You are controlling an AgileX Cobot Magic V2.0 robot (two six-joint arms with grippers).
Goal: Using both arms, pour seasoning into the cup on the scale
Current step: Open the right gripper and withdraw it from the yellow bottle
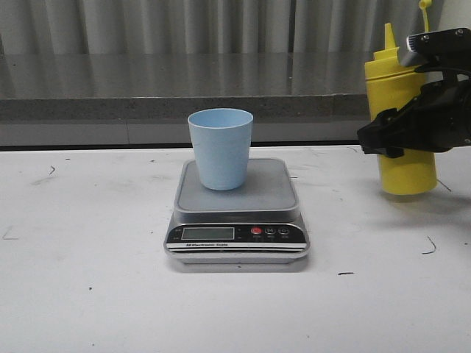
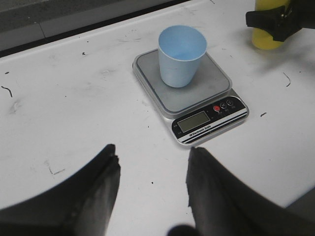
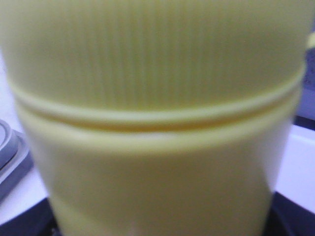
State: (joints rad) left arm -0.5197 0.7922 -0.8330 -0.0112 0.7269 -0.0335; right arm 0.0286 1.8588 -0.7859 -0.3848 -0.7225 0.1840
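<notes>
Yellow seasoning bottle held slightly tilted just above table, well right of scale; right gripper clamped round its body. Blue cup sits centred on scale platform. Left gripper near scale's front, fingers spread w/ nothing between.

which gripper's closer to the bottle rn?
Right. The right gripper is at the bottle, jaws around its body. The left gripper hangs open, back over bare table, short of the scale.

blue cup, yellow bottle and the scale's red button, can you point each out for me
blue cup (image 1: pixel 221 151), front view, on the middle of its outer wall.
yellow bottle (image 1: pixel 406 179), front view, on the lower body below the gripper.
red button (image 2: pixel 216 108), left wrist view, on the button's face on the scale's black panel.
</notes>
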